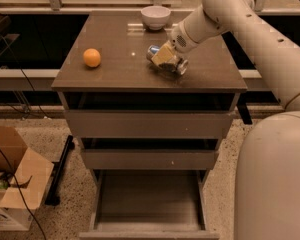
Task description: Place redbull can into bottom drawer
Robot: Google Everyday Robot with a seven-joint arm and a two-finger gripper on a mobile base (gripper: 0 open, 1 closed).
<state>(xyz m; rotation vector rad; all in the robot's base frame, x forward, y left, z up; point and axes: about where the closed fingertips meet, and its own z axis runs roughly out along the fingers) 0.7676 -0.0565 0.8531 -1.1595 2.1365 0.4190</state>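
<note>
The redbull can (pixel 153 50) lies on its side on the cabinet top (pixel 115 71), right of centre, with its blue end pointing back left and its silver end (pixel 181 67) to the front right. My gripper (pixel 165 58) is down over the middle of the can and covers it there. The can still rests on the top. The bottom drawer (pixel 149 196) is pulled out wide below, and its shallow tray is bare. The two drawers above it are slightly ajar.
An orange fruit (pixel 92 57) sits at the left of the cabinet top. A white bowl (pixel 155 17) stands at the back centre. A cardboard box (pixel 12 179) and cables lie on the floor at the left. My arm and body fill the right side.
</note>
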